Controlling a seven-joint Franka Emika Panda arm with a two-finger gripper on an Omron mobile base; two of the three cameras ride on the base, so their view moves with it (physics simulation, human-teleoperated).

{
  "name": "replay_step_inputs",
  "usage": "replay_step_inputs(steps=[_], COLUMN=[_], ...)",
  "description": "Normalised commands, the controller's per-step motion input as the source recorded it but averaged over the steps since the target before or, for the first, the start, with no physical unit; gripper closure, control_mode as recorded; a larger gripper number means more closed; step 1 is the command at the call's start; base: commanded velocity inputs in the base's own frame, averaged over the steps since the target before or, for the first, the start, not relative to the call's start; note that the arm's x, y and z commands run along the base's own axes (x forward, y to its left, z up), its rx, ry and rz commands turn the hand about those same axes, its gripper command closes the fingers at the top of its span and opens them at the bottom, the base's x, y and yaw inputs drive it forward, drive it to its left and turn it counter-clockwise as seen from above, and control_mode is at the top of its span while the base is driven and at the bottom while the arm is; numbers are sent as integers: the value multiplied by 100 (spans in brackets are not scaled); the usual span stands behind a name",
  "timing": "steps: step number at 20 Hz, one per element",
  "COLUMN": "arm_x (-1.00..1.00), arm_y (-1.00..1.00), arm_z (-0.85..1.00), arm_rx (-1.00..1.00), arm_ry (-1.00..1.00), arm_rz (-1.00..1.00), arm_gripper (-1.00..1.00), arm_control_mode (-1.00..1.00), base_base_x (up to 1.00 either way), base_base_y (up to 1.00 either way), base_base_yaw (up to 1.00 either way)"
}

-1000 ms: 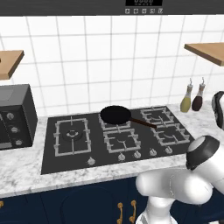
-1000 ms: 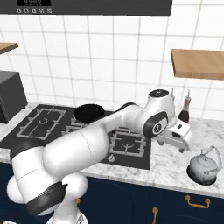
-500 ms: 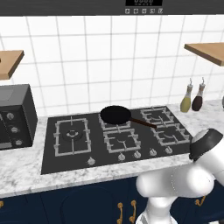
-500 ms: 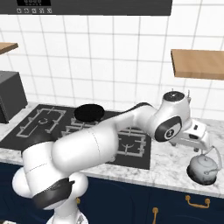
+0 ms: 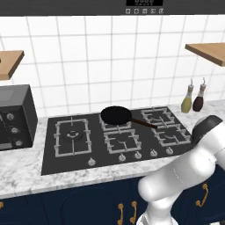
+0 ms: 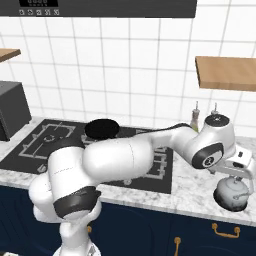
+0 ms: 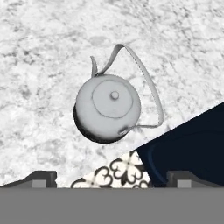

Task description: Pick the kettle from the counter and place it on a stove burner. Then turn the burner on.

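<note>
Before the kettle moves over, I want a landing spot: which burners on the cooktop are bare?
The large burner at the cooktop's left is free, bordered by the microwave. The centre rear is crowded: the frying pan sits there. The kettle still stands on the counter.

The digits on the range hood display (image 5: 144, 1) are too small to read.
</note>
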Motion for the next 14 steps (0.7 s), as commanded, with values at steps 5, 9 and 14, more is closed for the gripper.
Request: replay_step_inputs(steps=[5,9,14], arm_x=[18,5,4], arm_y=[-43,-45,-23], arm_z=[-2,0,0], arm_rx=[0,1,3], arm_ry=[0,-1,0], arm_rz=[0,-1,0], arm_gripper=[-100,-100,-100], arm_control_mode=[-100,-100,-100], base_base_x=[0,0,0], base_base_y=[0,0,0], base_base_yaw=[0,0,0])
